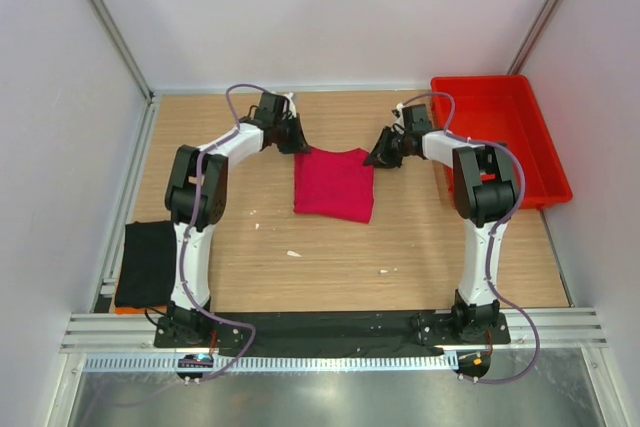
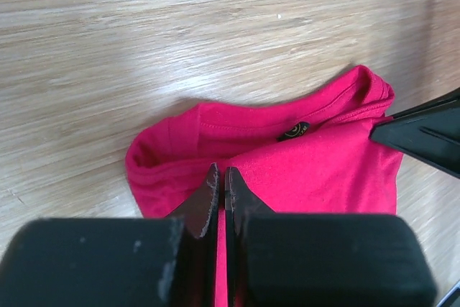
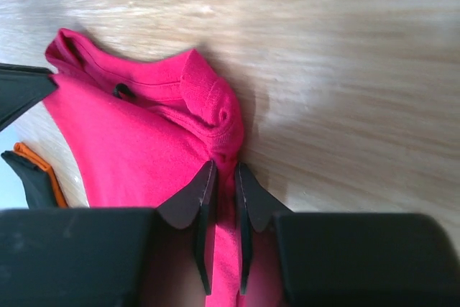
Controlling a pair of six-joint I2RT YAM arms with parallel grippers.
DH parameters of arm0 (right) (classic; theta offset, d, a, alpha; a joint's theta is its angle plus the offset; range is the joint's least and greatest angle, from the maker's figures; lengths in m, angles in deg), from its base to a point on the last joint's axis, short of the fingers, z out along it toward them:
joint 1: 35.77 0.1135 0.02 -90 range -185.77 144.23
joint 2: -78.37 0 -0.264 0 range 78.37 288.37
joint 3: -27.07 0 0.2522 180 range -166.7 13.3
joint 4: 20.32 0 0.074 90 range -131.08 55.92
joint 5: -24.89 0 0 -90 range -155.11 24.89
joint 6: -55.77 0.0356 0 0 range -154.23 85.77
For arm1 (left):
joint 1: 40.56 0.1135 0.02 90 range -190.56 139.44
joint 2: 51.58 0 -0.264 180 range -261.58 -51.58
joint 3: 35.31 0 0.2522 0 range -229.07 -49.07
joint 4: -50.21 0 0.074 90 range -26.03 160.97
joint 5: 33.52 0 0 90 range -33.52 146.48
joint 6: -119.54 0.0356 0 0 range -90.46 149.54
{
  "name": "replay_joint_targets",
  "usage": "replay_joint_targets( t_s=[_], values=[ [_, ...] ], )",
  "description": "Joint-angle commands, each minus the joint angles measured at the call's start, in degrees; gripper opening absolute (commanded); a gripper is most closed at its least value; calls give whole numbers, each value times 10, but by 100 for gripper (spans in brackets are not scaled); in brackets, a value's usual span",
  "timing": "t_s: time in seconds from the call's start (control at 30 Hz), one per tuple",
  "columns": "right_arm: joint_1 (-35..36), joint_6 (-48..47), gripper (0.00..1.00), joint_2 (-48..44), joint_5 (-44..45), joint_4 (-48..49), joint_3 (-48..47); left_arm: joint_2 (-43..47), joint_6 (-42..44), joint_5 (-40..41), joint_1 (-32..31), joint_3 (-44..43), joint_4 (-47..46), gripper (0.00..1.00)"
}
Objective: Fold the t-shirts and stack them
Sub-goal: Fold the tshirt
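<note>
A red plastic tray (image 1: 500,137) sat at the far right corner of the bench (image 1: 330,257), just behind the right arm's elbow and apart from the cloth. A black t-shirt (image 1: 145,262) lay folded at the left edge beside the left arm's base, with something orange (image 1: 125,309) poking out under its near end. A few white scraps (image 1: 293,253) dotted the wood. Nothing stood between the two arms and the crimson-pink t-shirt (image 1: 334,184), which lay folded near the middle of the bench, collar toward the far side.

From above, both sets of fingertips were lost against the dark wrists. I could not read the small dark label (image 2: 293,131) inside the collar. The orange thing was too far cut off to name.

The left claw (image 2: 221,174) was down on the shirt's far left corner, its jaws pressed nearly together, only a thin strip of pink showing between them. The right claw (image 3: 224,170) was at the far right corner, jaws narrow and closed on a bunched ridge of the same cloth.
</note>
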Motion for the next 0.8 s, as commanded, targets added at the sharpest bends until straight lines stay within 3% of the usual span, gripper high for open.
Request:
replay_joint_targets(
  t_s=[0.0,0.07,0.1,0.2,0.47,0.77],
  values=[
    [4,-1,14,-54,37,-59,-24,57,-10,-7,-1,-6,-8,0],
    [4,-5,15,-76,46,-87,-29,87,-14,-8,-1,16,-14,0],
    [4,-9,27,-81,46,-90,-27,94,-15,-8,-1,22,-16,0],
    [4,-6,46,-91,36,-70,-8,102,-17,-12,-1,36,-22,0],
    [4,22,49,-83,-5,-16,34,89,-31,-23,-1,39,-31,0],
    [3,7,50,-44,10,-11,-3,88,-33,-23,-2,44,-38,0]
  ],
)
